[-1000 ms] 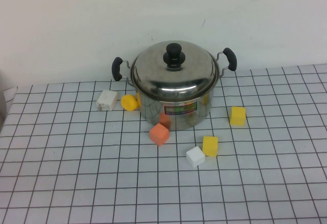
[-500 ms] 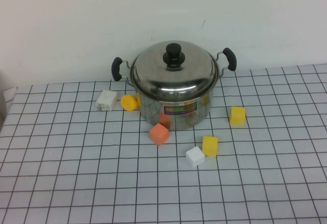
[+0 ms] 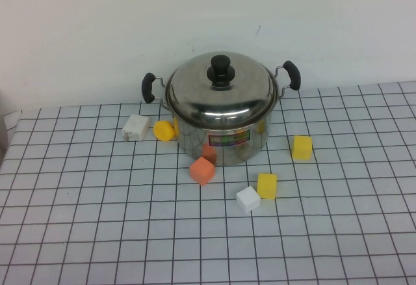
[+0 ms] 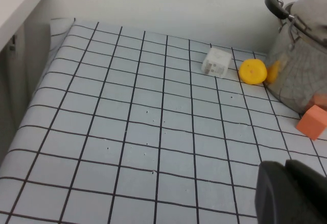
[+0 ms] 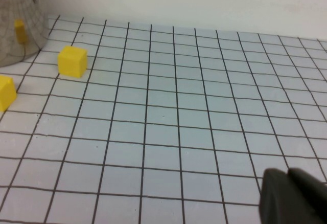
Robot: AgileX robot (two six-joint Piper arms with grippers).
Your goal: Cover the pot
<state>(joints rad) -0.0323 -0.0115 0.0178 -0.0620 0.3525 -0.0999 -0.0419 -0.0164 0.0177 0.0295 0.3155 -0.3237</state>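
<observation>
The shiny steel pot (image 3: 224, 140) with two black side handles and a colourful label stands at the back middle of the checked table. A domed steel lid (image 3: 221, 96) with a black knob (image 3: 221, 70) sits on its rim. Neither arm shows in the high view. My left gripper (image 4: 287, 183) hovers low over the table, well to the left of the pot (image 4: 301, 75), its fingers together and empty. My right gripper (image 5: 290, 189) hovers over the table, far to the right of the pot (image 5: 18, 24), its fingers together and empty.
Several small blocks lie around the pot: a white block (image 3: 136, 127), a yellow piece (image 3: 164, 130), an orange cube (image 3: 203, 170), a white cube (image 3: 248, 198), and two yellow cubes (image 3: 267, 185) (image 3: 302, 147). A white wall stands close behind the pot.
</observation>
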